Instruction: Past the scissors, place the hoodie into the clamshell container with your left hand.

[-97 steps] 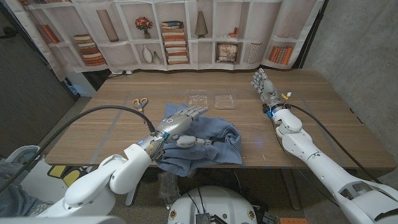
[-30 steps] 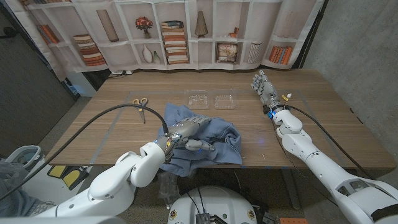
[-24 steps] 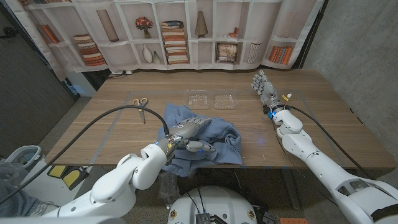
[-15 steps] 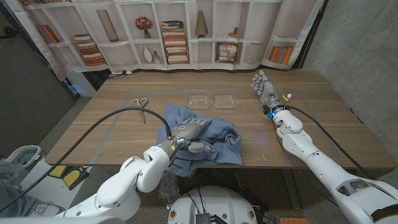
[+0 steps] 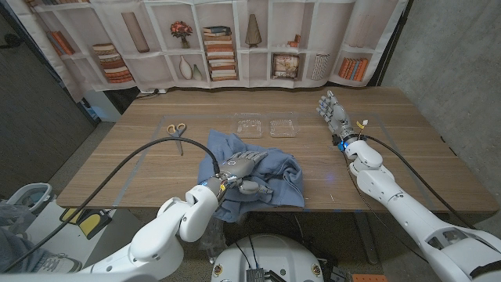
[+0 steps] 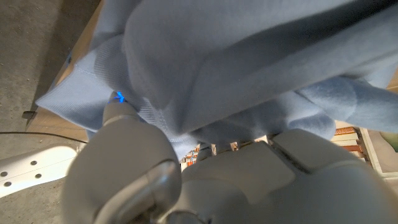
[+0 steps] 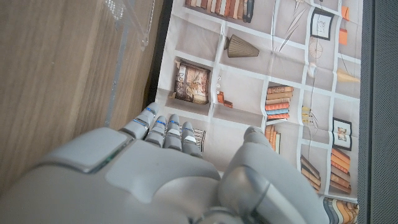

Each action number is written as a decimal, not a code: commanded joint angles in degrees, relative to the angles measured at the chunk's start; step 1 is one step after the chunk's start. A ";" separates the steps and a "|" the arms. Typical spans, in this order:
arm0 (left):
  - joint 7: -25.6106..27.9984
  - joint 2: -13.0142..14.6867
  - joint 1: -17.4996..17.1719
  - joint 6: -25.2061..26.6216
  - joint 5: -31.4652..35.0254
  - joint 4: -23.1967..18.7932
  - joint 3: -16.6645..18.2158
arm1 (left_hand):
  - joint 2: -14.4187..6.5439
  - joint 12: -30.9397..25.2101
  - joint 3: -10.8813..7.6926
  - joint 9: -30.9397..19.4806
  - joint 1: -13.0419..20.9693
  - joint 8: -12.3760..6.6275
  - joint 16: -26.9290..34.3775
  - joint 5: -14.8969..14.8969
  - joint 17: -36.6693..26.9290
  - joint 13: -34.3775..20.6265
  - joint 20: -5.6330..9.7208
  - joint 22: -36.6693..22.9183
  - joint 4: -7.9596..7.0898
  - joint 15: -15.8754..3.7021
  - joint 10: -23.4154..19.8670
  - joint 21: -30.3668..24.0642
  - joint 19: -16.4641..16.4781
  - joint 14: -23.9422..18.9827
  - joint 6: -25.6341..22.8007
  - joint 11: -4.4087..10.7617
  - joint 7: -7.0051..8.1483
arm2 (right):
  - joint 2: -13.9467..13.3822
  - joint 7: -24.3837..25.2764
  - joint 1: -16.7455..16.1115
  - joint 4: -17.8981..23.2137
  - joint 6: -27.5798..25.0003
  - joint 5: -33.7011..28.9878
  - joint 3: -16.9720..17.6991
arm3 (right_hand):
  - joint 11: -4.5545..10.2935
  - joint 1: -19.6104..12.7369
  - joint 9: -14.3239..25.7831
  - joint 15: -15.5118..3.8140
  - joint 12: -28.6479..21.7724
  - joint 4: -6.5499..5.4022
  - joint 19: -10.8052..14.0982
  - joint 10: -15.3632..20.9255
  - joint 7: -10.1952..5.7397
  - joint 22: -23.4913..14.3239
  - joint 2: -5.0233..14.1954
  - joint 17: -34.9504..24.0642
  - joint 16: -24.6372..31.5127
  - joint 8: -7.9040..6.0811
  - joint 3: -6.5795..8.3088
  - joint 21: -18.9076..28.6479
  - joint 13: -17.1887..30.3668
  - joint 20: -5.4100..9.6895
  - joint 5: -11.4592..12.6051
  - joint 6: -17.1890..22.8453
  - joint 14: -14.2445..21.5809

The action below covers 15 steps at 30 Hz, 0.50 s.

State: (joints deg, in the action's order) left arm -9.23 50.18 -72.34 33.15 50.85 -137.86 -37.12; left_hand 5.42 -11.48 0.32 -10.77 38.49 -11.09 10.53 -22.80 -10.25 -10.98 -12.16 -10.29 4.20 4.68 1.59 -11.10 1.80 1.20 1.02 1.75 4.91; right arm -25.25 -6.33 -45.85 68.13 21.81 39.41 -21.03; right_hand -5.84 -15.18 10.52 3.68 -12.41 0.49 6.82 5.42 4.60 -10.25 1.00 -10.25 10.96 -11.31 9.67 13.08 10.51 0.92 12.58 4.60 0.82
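Fleece fills the left wrist view — soft pale-blue folds of the hoodie (image 6: 249, 68) bunched right over the left hand (image 6: 186, 180), so its grip cannot be told there. From the head view that left hand (image 5: 244, 167) lies on the crumpled hoodie (image 5: 278, 178), thumb pressed into the cloth, near the table (image 5: 423, 149)'s front edge. Beyond it sit the clear, ridged clamshell container (image 5: 266, 126) and orange-handled scissors (image 5: 177, 129). The right hand (image 5: 332, 108) stands apart, fingers spread, holding nothing.

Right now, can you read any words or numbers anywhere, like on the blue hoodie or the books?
None can be read.
Hoodie: plain blue, no print showing.
Clamshell container: clear, no label visible.
Backdrop books: spines too small and blurred to read.
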 commanded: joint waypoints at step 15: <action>-2.73 -4.16 3.04 3.83 1.52 4.00 -4.60 | -0.33 -0.34 0.18 -0.24 1.11 -0.56 0.28 -0.40 -0.21 -0.15 -0.26 -0.13 0.49 0.08 0.19 -0.03 -0.28 0.45 -0.75 0.29 0.33 | -0.45 -0.46 -0.89 0.13 0.21 0.57 0.45 | 0.28 -0.61 0.20 0.26 0.25 0.19 0.21 0.30 -0.39 -0.24 0.26 -0.19 -0.36 0.23 0.10 -0.50 0.16 -0.46 -0.18 0.15 0.21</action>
State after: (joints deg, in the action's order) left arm -10.98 47.71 -70.26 34.65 51.50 -135.33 -39.69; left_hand 4.96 -11.48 0.31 -10.81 38.94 -11.08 10.53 -22.80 -10.24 -11.08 -12.17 -10.23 4.19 4.68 1.59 -10.80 1.58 1.20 0.64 1.75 5.18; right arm -25.59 -6.25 -46.45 68.60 21.63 39.69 -20.79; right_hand -5.84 -15.41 10.52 3.68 -12.41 0.49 6.81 5.42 4.61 -10.25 1.23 -10.25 10.96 -11.31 9.67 12.70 10.51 0.92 12.58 4.60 0.82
